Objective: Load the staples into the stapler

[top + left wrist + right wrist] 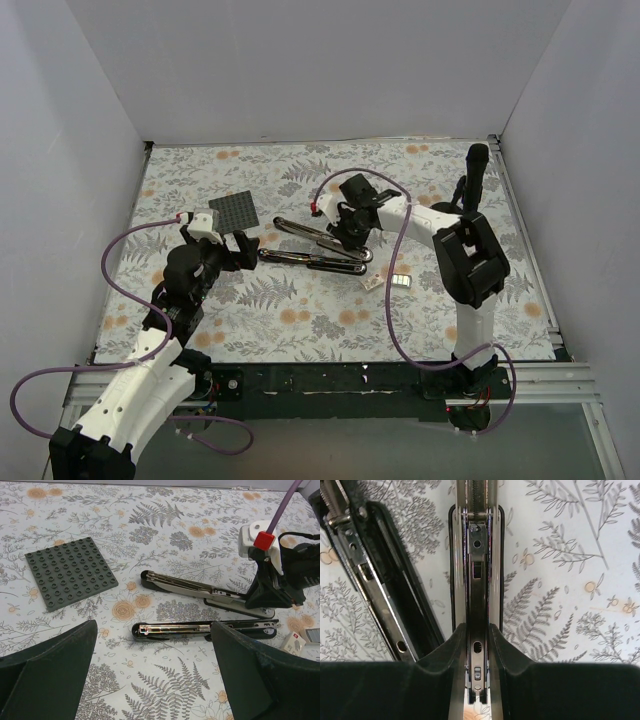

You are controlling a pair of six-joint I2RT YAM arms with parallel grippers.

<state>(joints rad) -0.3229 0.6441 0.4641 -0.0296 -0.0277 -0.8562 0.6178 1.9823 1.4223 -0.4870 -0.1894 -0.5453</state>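
Observation:
Two black staplers lie opened flat on the floral mat, spread in a narrow V. In the right wrist view my right gripper [477, 647] is shut on the silver channel of one stapler [477, 555], one finger pressed on each side of it. The other opened stapler lies to its left. My left gripper [152, 630] hovers open just left of the near stapler's left end, holding nothing. The staples [401, 280] and their small whitish box [374, 283] rest on the mat to the right of the near stapler's right end.
A dark grey studded baseplate [234, 212] lies flat to the left of the staplers. A tall black stand [475, 178] rises at the back right. White walls close in the mat on three sides.

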